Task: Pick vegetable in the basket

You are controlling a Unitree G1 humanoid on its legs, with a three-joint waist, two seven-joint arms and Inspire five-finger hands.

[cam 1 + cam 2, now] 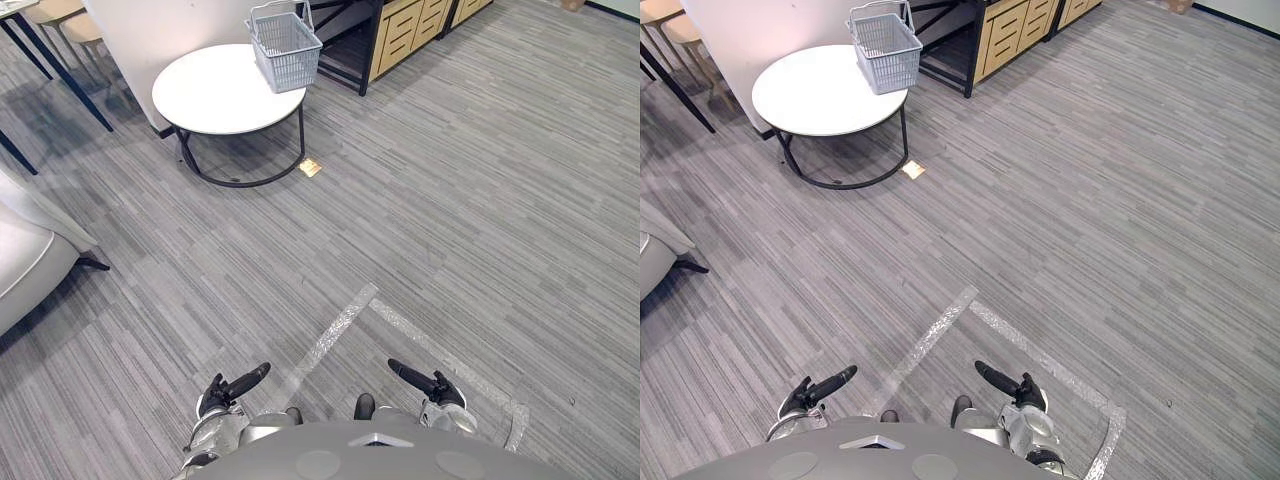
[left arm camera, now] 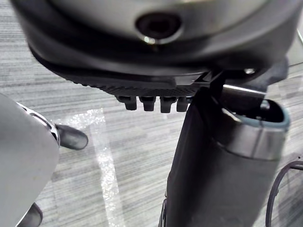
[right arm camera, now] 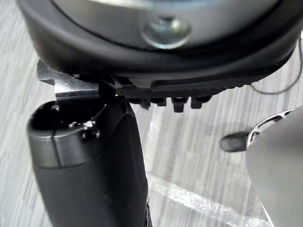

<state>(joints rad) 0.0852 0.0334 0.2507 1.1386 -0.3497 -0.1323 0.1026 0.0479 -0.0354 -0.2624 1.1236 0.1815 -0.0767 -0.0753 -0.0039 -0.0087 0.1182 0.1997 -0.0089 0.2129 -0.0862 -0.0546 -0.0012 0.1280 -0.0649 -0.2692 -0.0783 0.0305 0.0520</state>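
- The basket [image 1: 288,62] stands at 11 o'clock, on the far right edge of the round white tabletop [image 1: 215,95]; what it holds cannot be made out.
- Open grey striped floor [image 1: 480,200] stretches up to the tabletop, with tape lines [image 1: 335,335] at 12 o'clock close by.
- The left hand [image 1: 232,388] and right hand [image 1: 425,382] hang low, fingers straight, holding nothing.
- A wooden drawer cabinet [image 1: 400,35] stands at 12 o'clock and a white seat [image 1: 25,265] at 9.

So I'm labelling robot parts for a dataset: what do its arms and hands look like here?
Both arms end in silver-grey metal wrists. The left hand and right hand are black, slim and elongated; up close each has a ribbed black palm edge and a thick dark thumb.
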